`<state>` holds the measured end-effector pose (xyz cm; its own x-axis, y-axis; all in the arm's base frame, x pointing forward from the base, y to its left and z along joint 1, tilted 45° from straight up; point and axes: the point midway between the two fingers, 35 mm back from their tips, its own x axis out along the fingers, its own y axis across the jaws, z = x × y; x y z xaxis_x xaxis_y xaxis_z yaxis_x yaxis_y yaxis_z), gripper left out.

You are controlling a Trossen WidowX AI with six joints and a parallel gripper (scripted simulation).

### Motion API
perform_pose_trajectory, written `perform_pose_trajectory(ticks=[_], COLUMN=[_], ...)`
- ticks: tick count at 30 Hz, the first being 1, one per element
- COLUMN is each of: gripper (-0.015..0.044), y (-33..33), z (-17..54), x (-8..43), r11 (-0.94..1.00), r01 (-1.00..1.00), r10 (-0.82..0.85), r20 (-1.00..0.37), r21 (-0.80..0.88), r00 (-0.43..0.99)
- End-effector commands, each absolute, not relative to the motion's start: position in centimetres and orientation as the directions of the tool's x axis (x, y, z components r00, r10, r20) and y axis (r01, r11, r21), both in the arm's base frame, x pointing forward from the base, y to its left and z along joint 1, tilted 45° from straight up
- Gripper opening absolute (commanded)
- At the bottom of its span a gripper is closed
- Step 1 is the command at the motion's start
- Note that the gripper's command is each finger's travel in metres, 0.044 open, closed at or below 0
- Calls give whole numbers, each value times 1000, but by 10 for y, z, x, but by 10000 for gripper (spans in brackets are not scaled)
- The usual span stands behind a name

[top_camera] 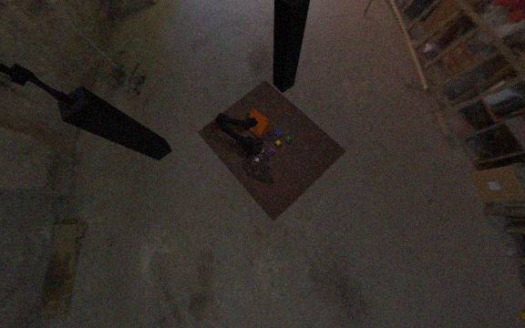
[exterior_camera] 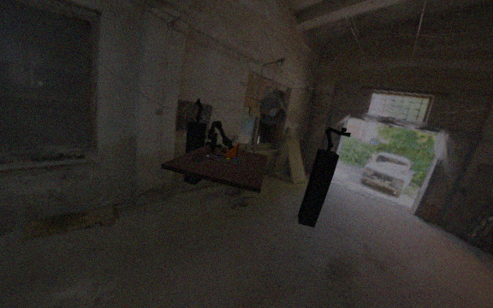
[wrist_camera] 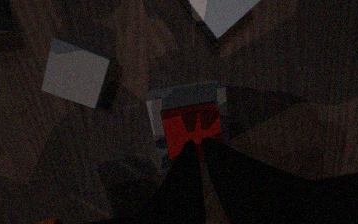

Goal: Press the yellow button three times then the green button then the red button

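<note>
The red button (wrist_camera: 182,137) sits in its grey housing in the middle of the wrist view; the arm hides it in the top view. My gripper (wrist_camera: 198,147) is shut and empty. Its fingertips are over the red cap, and their shadows nearly meet them there; whether they touch it I cannot tell. The yellow button (top_camera: 278,142) and the green button (top_camera: 288,138) stand apart from the arm in the top view, with nothing over them.
A pale block (wrist_camera: 75,75) lies left of the red button, and another pale block (wrist_camera: 230,15) lies beyond it. The purple button (top_camera: 272,150) and blue button (top_camera: 277,132) are near the yellow one. An orange object (top_camera: 260,124) (exterior_camera: 232,151) stands by the arm.
</note>
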<state>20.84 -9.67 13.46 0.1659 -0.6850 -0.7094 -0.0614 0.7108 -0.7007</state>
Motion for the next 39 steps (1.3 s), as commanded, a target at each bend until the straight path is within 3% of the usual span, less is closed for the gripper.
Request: perform_pose_trajectory(ticks=[1, 36, 39], gripper=[20, 20, 99], y=[-101, -86, -71], z=[129, 145, 140], x=[209, 205, 219], r11=[713, 712, 727], r01=[-67, -68, -77], r10=[-682, -682, -664], r20=[-712, -712, -727], r21=[-698, -699, -682], r00=[168, 168, 174])
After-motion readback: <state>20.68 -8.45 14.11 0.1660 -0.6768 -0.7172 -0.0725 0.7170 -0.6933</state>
